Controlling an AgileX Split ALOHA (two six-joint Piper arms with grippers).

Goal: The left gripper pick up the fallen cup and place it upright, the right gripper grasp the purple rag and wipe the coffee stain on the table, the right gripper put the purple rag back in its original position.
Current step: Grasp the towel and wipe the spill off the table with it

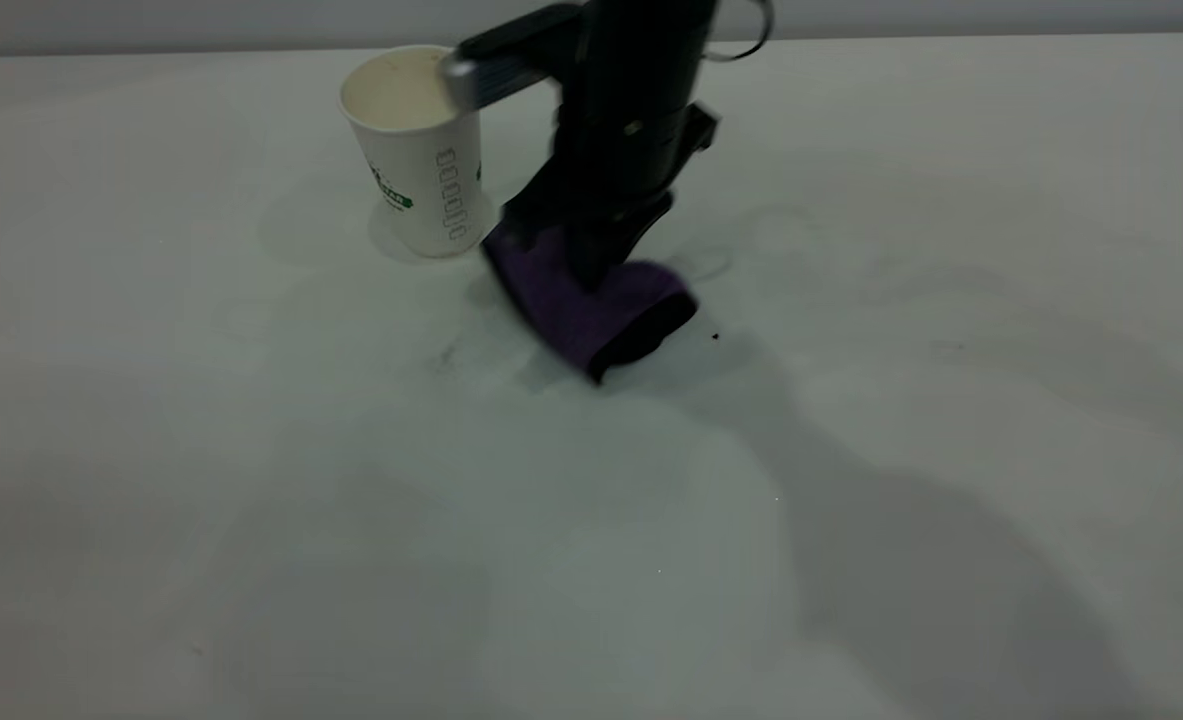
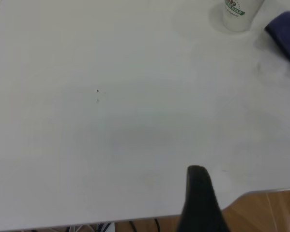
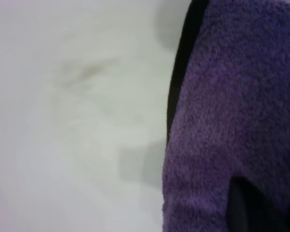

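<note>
The white paper cup [image 1: 419, 150] with the green logo stands upright on the white table [image 1: 251, 500], at the far side left of the middle; its base also shows in the left wrist view [image 2: 239, 12]. My right gripper [image 1: 579, 255] is shut on the purple rag [image 1: 591, 305] and holds it just above the table just right of the cup. In the right wrist view the rag [image 3: 232, 111] fills one side, and a faint brownish smear of the coffee stain [image 3: 84, 72] lies on the table beside it. My left gripper [image 2: 200, 198] is out of the exterior view, high over the table's edge.
A tiny black speck [image 1: 716, 337] lies right of the rag. The right arm's shadow [image 1: 901, 560] falls across the table's near right. The left wrist view shows the table edge with wooden floor [image 2: 266, 212] beyond, and the rag [image 2: 286, 29] far off.
</note>
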